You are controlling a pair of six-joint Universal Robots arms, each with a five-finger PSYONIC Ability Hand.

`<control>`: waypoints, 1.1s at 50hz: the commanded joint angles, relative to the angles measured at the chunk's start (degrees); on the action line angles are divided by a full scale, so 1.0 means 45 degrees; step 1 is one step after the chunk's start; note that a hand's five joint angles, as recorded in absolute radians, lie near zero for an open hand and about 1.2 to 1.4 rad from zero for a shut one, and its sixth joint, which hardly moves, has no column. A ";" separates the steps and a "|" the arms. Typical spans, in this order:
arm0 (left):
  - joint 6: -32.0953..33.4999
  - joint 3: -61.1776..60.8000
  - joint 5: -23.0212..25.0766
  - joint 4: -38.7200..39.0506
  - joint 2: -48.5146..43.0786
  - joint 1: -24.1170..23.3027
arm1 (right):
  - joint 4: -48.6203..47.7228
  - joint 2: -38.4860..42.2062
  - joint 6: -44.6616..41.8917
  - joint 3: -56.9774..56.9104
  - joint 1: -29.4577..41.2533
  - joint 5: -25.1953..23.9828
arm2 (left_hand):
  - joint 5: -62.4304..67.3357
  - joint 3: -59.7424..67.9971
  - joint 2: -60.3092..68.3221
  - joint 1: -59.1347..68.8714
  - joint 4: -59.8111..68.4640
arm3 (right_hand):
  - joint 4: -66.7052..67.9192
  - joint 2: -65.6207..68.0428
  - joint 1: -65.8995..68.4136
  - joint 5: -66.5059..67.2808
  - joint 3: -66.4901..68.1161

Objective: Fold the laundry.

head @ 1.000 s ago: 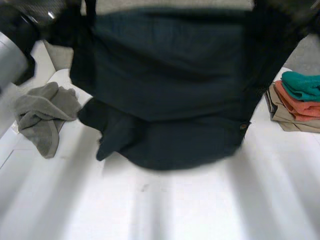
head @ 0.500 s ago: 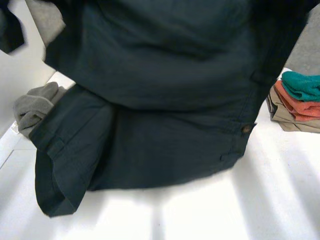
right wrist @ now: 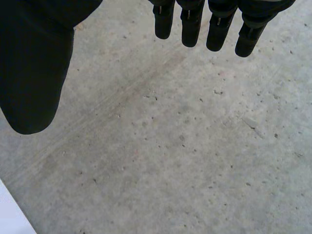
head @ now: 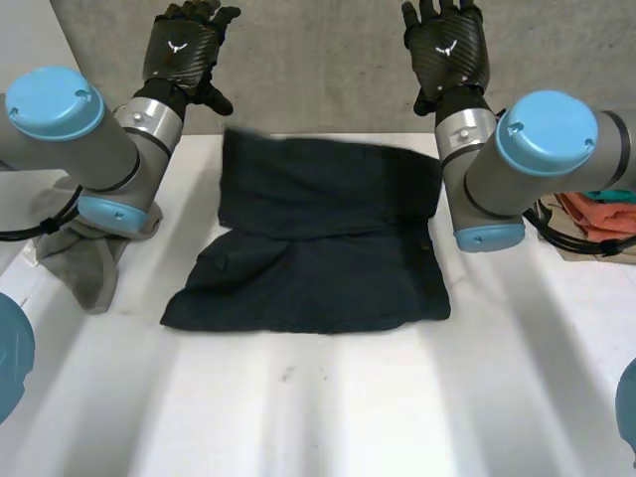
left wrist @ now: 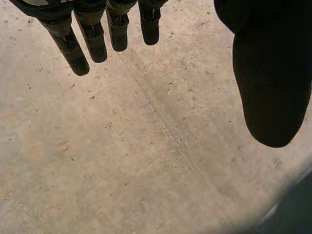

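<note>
Worktop (head: 328, 417) has the dark navy garment (head: 318, 238) (shorts, I think) lying at its middle, mostly flat, with a crease ridge across it and the near-left corner splayed out. Left hand (head: 182, 50) and right hand (head: 447, 45) are up past the far edge, well clear of the cloth, fingers straight, spread, holding nothing. Risk: folding over that ridge sets a crooked fold, and the crumpled grey cloth (head: 84, 263) under the left elbow or the folded stack (head: 596, 214) behind the right elbow could get dragged on the way down.
</note>
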 commanded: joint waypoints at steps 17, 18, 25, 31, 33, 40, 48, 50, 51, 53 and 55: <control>0.2768 -1.2730 -0.0534 -0.2128 0.8329 -0.0240 | 0.7430 -0.4893 -0.0002 0.8542 -0.0142 0.0035 | 0.5162 0.5311 0.5391 0.5658 0.5433 | 0.0615 0.0668 0.0418 0.0528 0.0647; 0.3079 -1.3508 -0.0496 -0.2167 0.8524 -0.0298 | 0.7352 -0.5011 -0.0002 0.8917 -0.0123 -0.0024 | 0.5686 0.5835 0.5915 0.6182 0.5958 | 0.0957 0.1010 0.0759 0.0870 0.0988; 0.3531 -1.4355 -0.0515 -0.0745 0.7767 -0.0513 | 0.4659 -0.5364 -0.0002 1.1263 -0.0084 -0.0435 | 0.4722 0.4871 0.4951 0.5218 0.4993 | 0.2978 0.3030 0.2780 0.2891 0.3009; 0.3570 -1.3263 -0.0573 0.0761 0.5735 -0.0435 | 0.2665 -0.5325 0.0251 1.1889 0.0014 -0.0376 | 0.4795 0.4944 0.5023 0.5291 0.5066 | 0.3090 0.3143 0.2893 0.3004 0.3122; 0.3551 -1.2931 -0.0573 0.0762 0.5285 -0.0416 | 0.2390 -0.5111 0.0602 1.1967 0.0053 -0.0376 | 0.4832 0.4981 0.5060 0.5328 0.5103 | 0.3091 0.3144 0.2893 0.3004 0.3122; 0.3570 -1.1603 -0.0612 0.0762 0.3800 -0.0338 | 0.2234 -0.4544 0.1033 1.1968 0.0092 -0.0454 | 0.6211 0.6360 0.6439 0.6707 0.6482 | 0.3091 0.3144 0.2893 0.3004 0.3122; 0.3590 -1.0119 -0.0788 0.0879 0.2472 -0.0046 | 0.1980 -0.4270 0.1052 1.1948 0.0112 -0.0415 | 1.4918 1.5067 1.5146 1.5414 1.5189 | 0.3091 0.3144 0.2893 0.3004 0.3122; 0.3609 -0.9494 -0.1216 0.0899 0.2042 0.0305 | 0.1921 -0.4251 0.1052 1.1948 0.0112 -0.0396 | 1.4920 1.5069 1.5148 1.5416 1.5191 | 0.3165 0.3218 0.2968 0.3078 0.3197; 0.3629 -0.9279 -0.1488 0.0879 0.1886 0.0423 | 0.1921 -0.4251 0.1052 1.1948 0.0112 -0.0396 | 1.4920 1.5069 1.5148 1.5416 1.5191 | 0.3277 0.3329 0.3079 0.3190 0.3308; 0.3668 -0.8850 -0.2462 0.0879 0.1613 0.0734 | 0.1921 -0.4251 0.1052 1.1948 0.0112 -0.0376 | 1.4920 1.5069 1.5148 1.5416 1.5191 | 0.3352 0.3405 0.3155 0.3265 0.3384; 0.3668 -0.8711 -0.2954 0.0898 0.1534 0.0931 | 0.1921 -0.4251 0.1052 1.1948 0.0151 -0.0396 | 1.4920 1.5069 1.5148 1.5416 1.5191 | 0.3835 0.3888 0.3638 0.3748 0.3867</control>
